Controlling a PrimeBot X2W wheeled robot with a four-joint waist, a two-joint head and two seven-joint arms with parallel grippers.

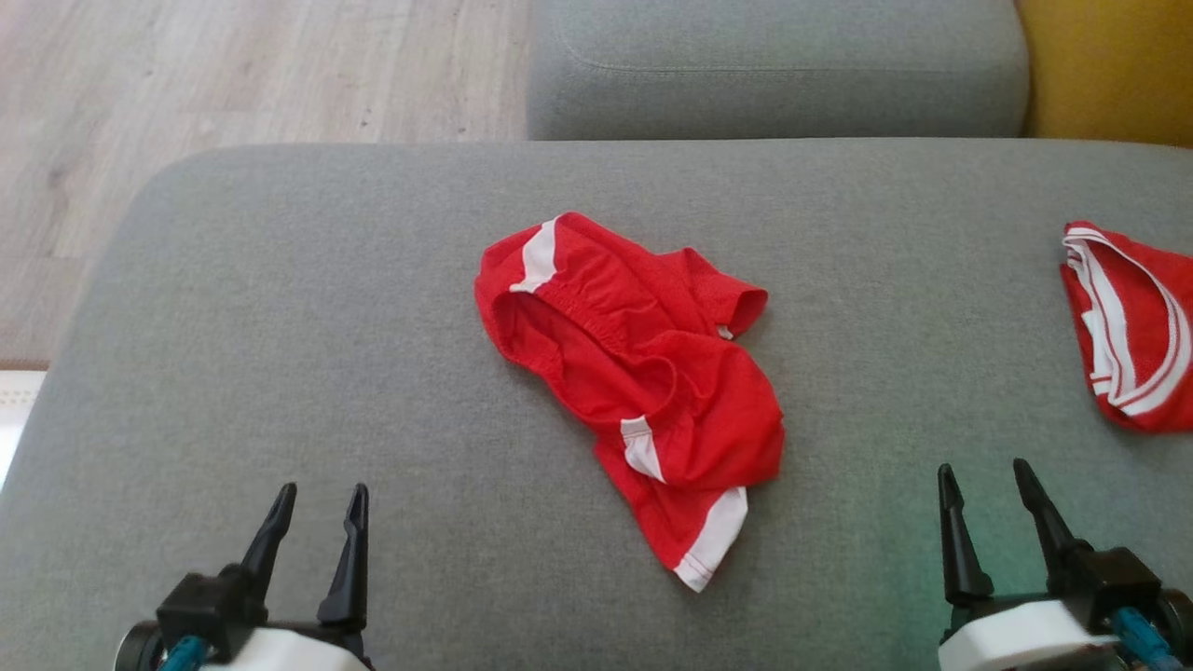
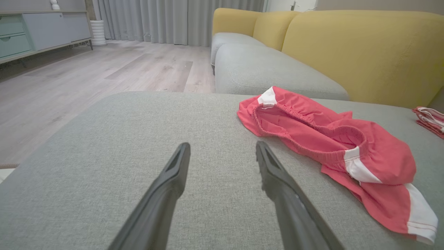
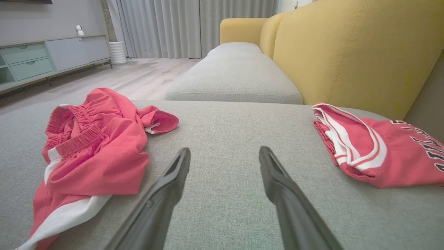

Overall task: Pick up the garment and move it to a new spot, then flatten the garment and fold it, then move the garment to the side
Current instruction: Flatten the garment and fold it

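Garments two: crumpled shorts (image 1: 634, 373), jersey (image 1: 1132, 335) aside; left gripper (image 1: 324, 489), right gripper (image 1: 983, 466) (both wide apart, empty).

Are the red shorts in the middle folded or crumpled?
Crumpled: the red shorts lie bunched on the grey cushion, waistband gaping, legs overlapping.

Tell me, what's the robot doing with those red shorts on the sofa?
Nothing is being handled yet. The crumpled red shorts lie in the middle of the grey sofa seat, untouched. The robot's left gripper and right gripper hover on either side, nearer the robot, both open and empty. Another red-and-white garment lies off to the robot's right. Picking up the shorts is likely next.
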